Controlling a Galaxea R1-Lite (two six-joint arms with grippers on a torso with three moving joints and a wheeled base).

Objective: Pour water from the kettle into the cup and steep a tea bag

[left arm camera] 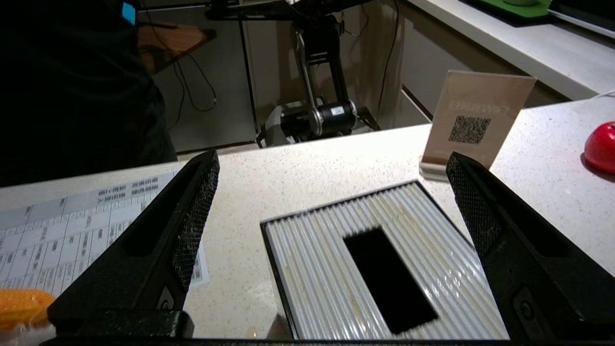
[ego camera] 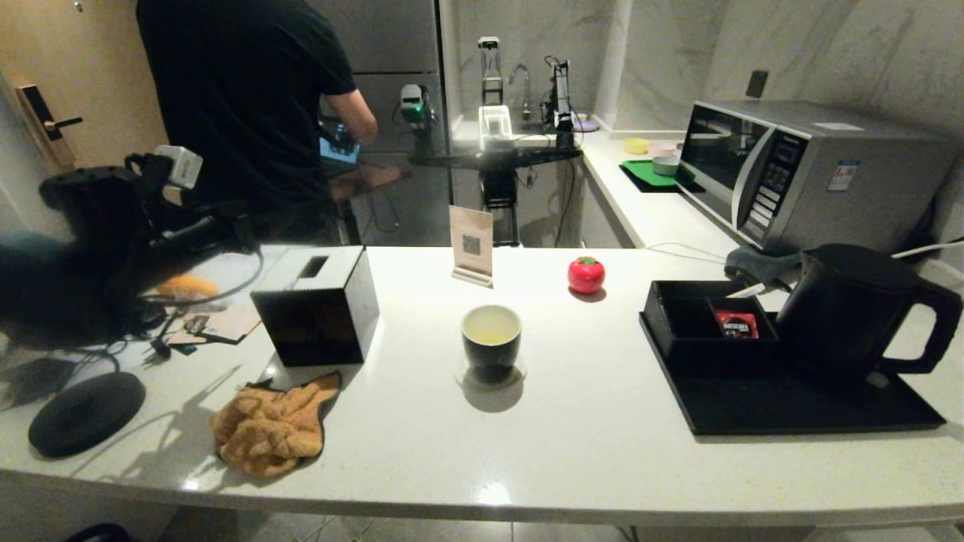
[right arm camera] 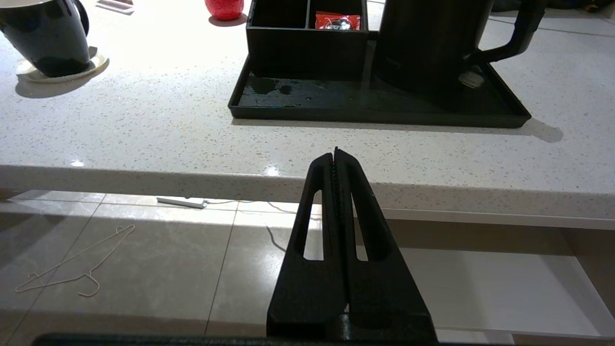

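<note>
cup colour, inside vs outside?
The cup is glossy black outside, white inside, holding pale yellow-green liquid. Head view shows it best.

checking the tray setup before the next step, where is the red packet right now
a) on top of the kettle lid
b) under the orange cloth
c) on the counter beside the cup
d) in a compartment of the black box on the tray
d: the red packet lies inside the right compartment of the black box, which sits on the tray next to the kettle.
</note>
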